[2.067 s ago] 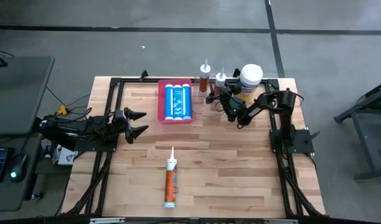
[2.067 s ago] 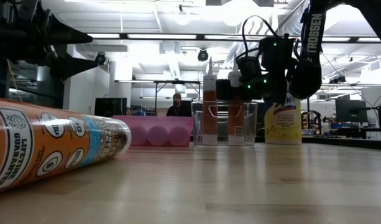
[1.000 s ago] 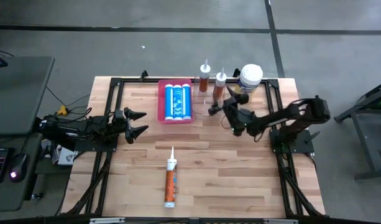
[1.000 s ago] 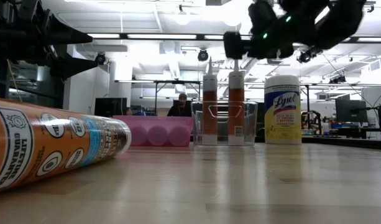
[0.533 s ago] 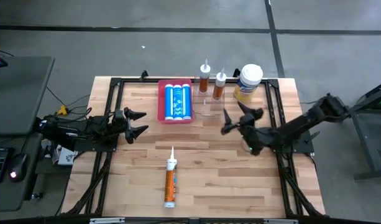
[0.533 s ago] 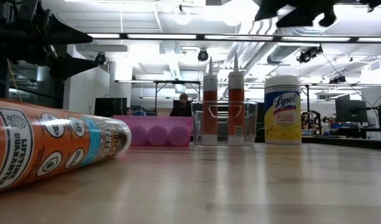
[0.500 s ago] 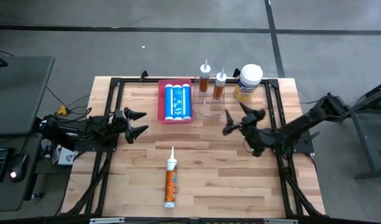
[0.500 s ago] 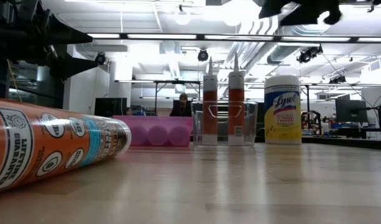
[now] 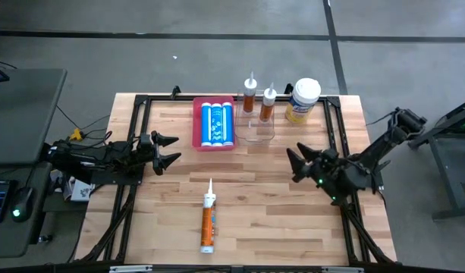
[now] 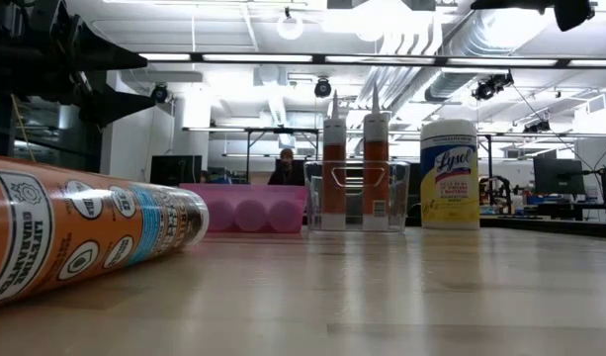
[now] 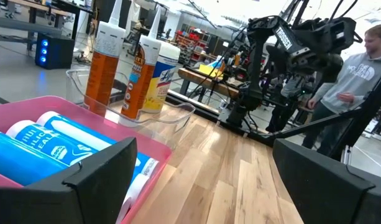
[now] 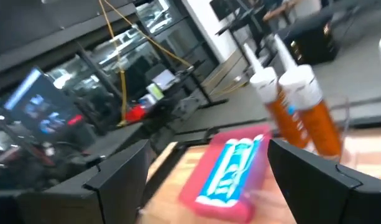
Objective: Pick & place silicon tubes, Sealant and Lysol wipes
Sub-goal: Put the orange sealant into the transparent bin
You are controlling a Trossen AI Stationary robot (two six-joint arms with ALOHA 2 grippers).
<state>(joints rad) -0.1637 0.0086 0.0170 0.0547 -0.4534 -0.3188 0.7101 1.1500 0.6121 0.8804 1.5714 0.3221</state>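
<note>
Three orange caulk tubes: two upright in the clear container (image 9: 257, 129), one (image 9: 208, 221) lying well away from it. One Lysol wipes (image 9: 303, 99) canister stands beside the container. Both arms hover with jaws wide, empty: right gripper (image 9: 297, 161) near the container, left gripper (image 9: 168, 150) farther off.

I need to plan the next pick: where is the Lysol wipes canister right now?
In the high view the Lysol wipes stand upright at the table's far edge, right of centre, just right of the clear container.

I see my right gripper (image 9: 296, 163) is back off the wipes canister (image 9: 303, 99), now over the table's (image 9: 278, 212) right side, fingers apart and empty.
</note>
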